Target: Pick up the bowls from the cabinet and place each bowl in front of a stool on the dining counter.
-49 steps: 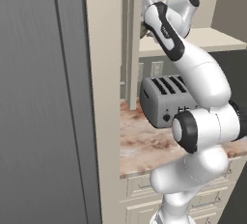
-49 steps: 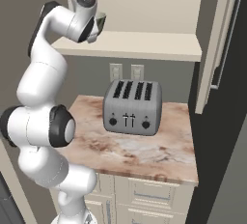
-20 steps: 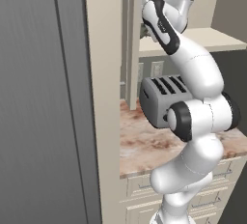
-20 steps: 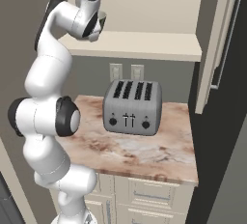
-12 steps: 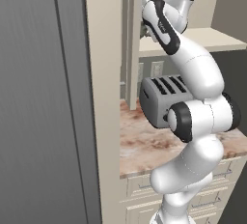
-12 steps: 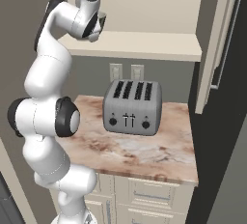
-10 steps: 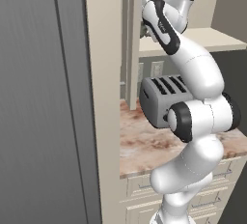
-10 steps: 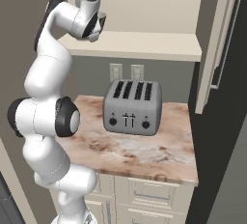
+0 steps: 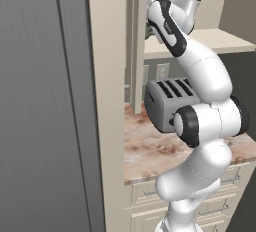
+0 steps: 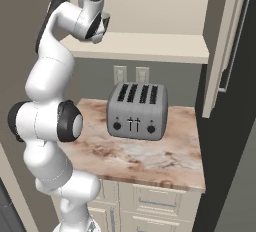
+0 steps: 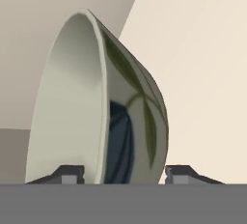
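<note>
This is looking like a kitchen in a home. A toaster (image 10: pixel 136 111) is sitting on a stone worktop (image 10: pixel 150 158) over drawers (image 10: pixel 155 207).

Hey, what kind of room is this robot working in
Most likely a home kitchen: a four-slot toaster stands on a marbled worktop over cream drawers, with a wall shelf above and a bowl in the robot's gripper.

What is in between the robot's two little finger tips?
In the hand view, a bowl sits between the gripper finger tips, its wall and rim in the gap, with the cream cabinet shelf beside it.
</note>
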Robot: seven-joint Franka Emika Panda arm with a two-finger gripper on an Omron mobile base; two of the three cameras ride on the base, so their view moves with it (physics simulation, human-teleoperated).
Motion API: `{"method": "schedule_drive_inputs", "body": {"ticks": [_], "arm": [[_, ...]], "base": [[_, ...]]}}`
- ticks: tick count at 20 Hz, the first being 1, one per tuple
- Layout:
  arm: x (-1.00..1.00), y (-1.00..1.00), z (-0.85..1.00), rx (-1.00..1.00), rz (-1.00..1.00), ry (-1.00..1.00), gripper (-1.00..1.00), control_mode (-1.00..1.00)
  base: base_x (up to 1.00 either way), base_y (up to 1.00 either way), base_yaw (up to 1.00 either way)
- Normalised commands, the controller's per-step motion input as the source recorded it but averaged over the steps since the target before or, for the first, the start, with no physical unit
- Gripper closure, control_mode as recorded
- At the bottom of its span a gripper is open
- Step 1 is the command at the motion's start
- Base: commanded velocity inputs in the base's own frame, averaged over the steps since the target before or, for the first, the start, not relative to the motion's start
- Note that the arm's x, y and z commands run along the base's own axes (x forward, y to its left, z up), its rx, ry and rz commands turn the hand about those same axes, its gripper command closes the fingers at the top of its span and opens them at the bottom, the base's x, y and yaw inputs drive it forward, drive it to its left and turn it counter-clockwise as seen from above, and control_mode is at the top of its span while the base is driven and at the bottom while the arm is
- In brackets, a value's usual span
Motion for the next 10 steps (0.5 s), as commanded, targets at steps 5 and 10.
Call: {"method": "schedule_drive_inputs", "body": {"ticks": [5,10], "arm": [[0.00,0.00,0.00,0.00,0.00,0.00,1.00,-1.00],[0.00,0.00,0.00,0.00,0.00,0.00,1.00,-1.00]], "base": [[0.00,0.00,0.00],[0.00,0.00,0.00]]}}
